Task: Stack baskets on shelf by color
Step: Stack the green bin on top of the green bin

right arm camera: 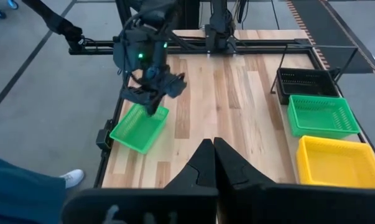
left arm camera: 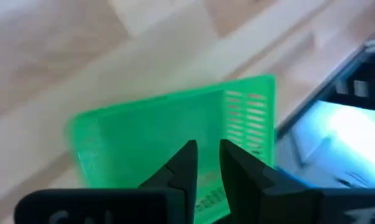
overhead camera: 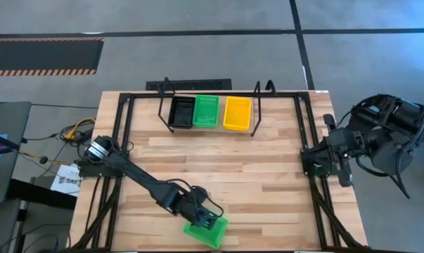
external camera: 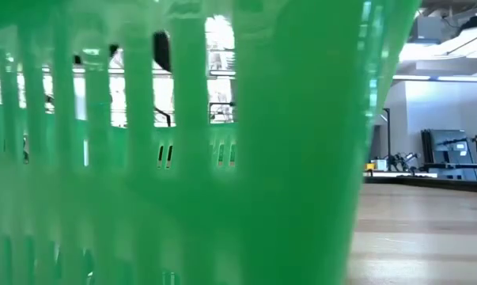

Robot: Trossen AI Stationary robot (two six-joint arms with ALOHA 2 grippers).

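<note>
A bright green basket (overhead camera: 206,232) lies at the table's near edge, left of the middle, and fills the low view (external camera: 183,158). My left gripper (overhead camera: 210,218) (left arm camera: 208,146) reaches slanting down onto it and is shut on its rim. On the shelf (overhead camera: 256,112) at the far middle sit a black basket (overhead camera: 181,112), a green one (overhead camera: 206,111) and a yellow one (overhead camera: 238,112), side by side on their bottoms. My right gripper (right arm camera: 213,146) is shut, holds nothing, and waits high at the table's right edge. My left gripper pinches the green basket's slotted wall (left arm camera: 207,186) on the side toward the arm, and the wall shows in the narrow gap between the two fingers. The fingers slant down from the table's far left. The basket stays open side up at the near edge; I cannot tell whether its bottom is off the wood.
A black frame (overhead camera: 124,140) borders the tabletop on the left, right and far sides. Bare wood (overhead camera: 226,161) stretches between the shelf and the green basket. A person's shoe and trouser leg (right arm camera: 69,179) show on the floor beside the table.
</note>
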